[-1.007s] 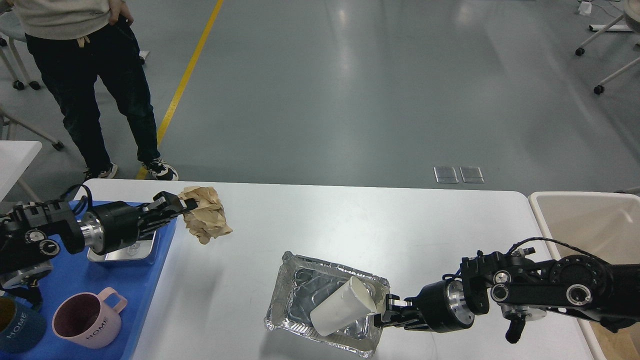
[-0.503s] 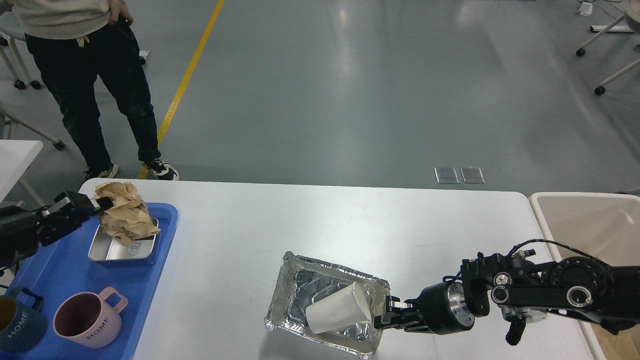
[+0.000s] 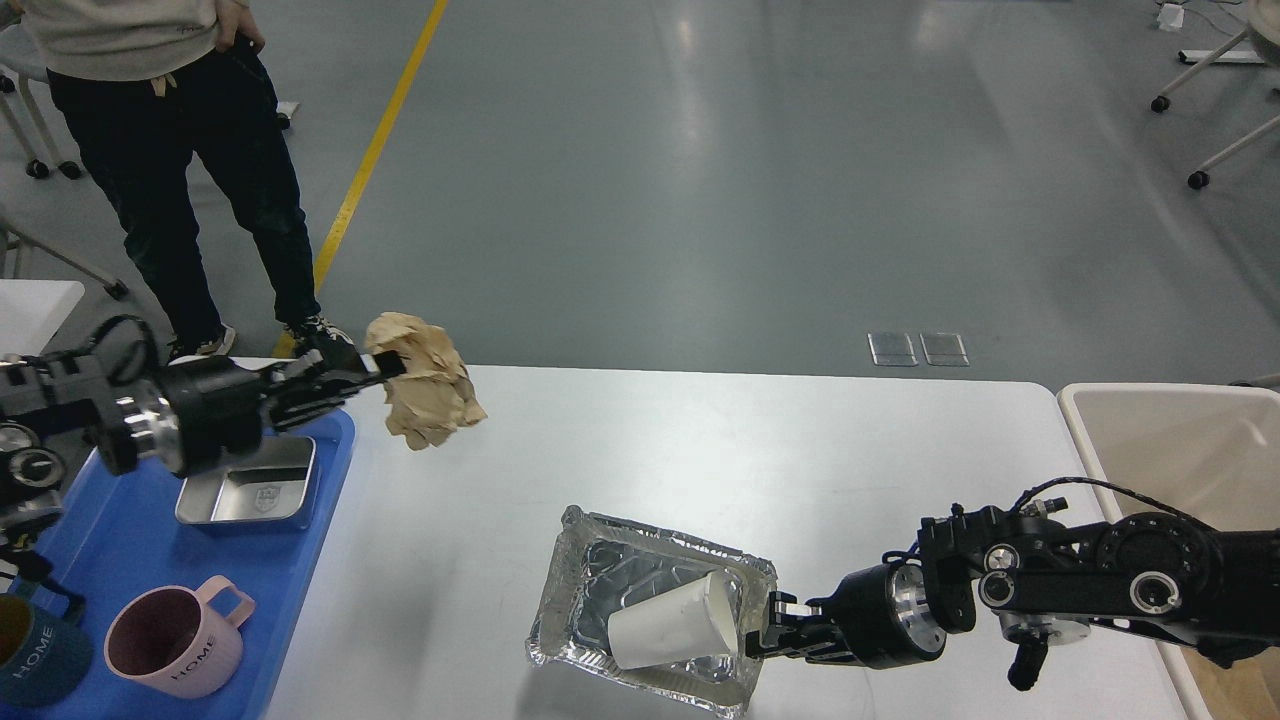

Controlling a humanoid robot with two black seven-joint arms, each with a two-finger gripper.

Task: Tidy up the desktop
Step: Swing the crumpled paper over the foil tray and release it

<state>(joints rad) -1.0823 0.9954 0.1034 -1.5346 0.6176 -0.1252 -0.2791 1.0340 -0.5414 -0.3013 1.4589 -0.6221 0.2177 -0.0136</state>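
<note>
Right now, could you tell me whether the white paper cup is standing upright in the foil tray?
No, the white paper cup lies on its side inside the foil tray.

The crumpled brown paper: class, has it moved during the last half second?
Yes. The crumpled brown paper, held in the left pincer, has swung right, off the steel dish in the blue tray, and now hangs over the desktop.

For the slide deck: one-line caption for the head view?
Left gripper lifts crumpled paper; right gripper grips foil tray.
</note>
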